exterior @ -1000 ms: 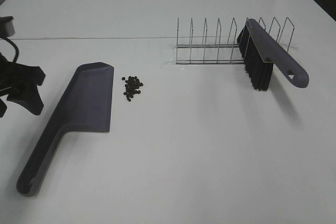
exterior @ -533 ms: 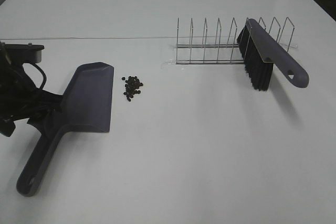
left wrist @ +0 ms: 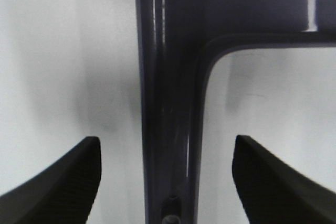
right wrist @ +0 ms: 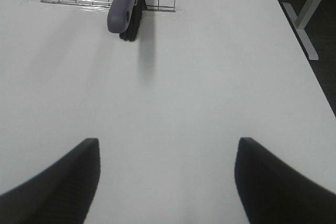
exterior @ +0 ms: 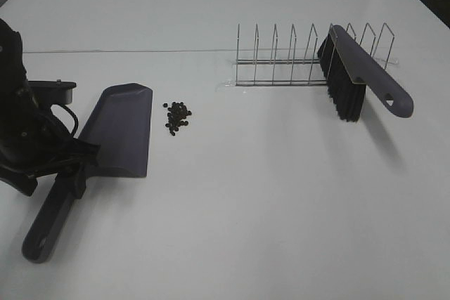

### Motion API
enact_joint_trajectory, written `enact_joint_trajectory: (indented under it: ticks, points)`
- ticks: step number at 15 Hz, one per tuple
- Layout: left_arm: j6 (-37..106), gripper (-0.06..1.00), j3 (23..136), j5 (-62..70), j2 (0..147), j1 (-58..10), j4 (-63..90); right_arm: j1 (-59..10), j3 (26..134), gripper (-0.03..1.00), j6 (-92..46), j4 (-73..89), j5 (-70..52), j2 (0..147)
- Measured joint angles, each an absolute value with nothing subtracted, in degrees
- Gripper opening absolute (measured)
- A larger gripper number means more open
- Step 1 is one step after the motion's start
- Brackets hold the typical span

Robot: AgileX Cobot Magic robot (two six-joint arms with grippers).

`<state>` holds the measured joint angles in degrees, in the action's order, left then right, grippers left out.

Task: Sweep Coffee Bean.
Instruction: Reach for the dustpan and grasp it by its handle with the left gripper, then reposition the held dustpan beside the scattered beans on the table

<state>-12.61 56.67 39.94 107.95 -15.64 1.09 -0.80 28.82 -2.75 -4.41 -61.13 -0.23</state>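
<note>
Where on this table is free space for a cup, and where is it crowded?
Widest bare patch: the near side of the table, right of the dustpan and in front of the brush and rack. Behind the rack is bare too. Crowded: the left hand around the dustpan handle, beans beside the blade.

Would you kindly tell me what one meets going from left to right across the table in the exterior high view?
A grey-purple plastic dustpan → a small cluster of dark coffee beans → a silver wire rack → a grey-purple hand brush with black bristles, leaning at the rack's right end.
</note>
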Motion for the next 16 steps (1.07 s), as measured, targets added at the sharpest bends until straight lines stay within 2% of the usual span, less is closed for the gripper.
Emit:
enact_joint_trajectory:
  ticks: [6,9,11,16]
  points:
    - [-12.5,0.66,56.8,38.3,112.5,-15.6,1.4,-0.8,28.8,0.7,-2.8,-4.9,-61.1,-0.2]
    - [-12.5,0.56,57.1,38.1,112.8,-15.7,1.4,-0.8,28.8,0.7,-2.8,-5.2,-61.1,-0.2]
    - [-12.5,0.34,57.1,37.6,112.8,-15.7,1.5,-0.8,28.8,0.7,-2.8,-5.2,-61.1,-0.2]
    - [-13.3,0.35,57.2,37.6,112.8,-15.7,1.5,-0.8,28.8,0.7,-2.8,-5.2,-61.1,-0.2]
